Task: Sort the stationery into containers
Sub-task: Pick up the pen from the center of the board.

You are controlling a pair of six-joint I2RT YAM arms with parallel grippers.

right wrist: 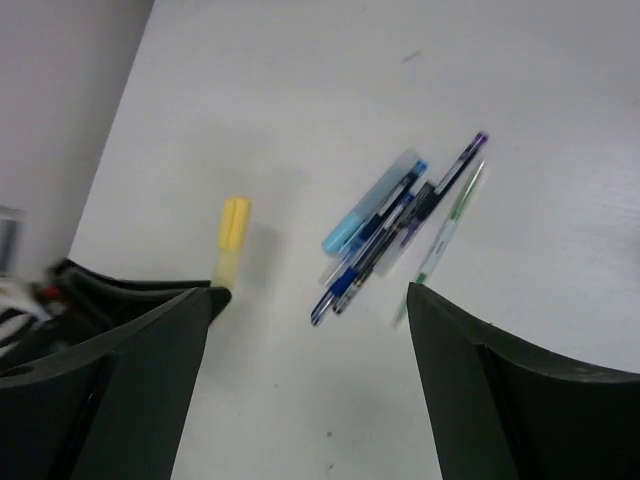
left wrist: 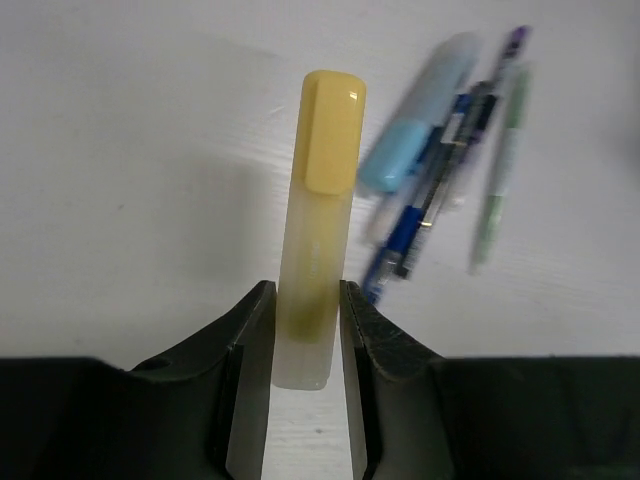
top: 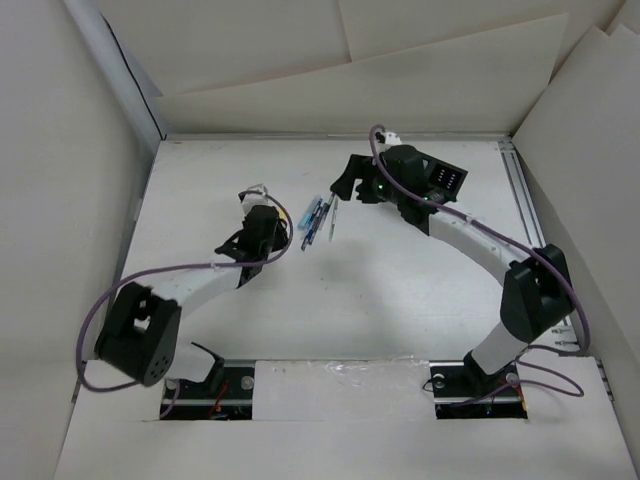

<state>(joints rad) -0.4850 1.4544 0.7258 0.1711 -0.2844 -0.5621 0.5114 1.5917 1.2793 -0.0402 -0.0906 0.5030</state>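
**Left fingers pinching the pale yellow highlighter, right fingers spread over the pen pile**

From my station, the left fingers (left wrist: pixel 250 340) are clamped on the clear barrel end of the pale yellow highlighter (left wrist: pixel 322 200), its cap pointing far. It is lifted off the white surface (top: pixel 400 290). Just to its right is the pen pile (left wrist: pixel 425 200): a light-blue highlighter (left wrist: pixel 415 115), blue and dark pens, and a grey-green pen (left wrist: pixel 497 180) on the right edge. They overlap and blur, so I cannot count them. The right fingers (right wrist: pixel 150 360) are wide apart and grip nothing. In the top view the left wrist hides part of the yellow highlighter.
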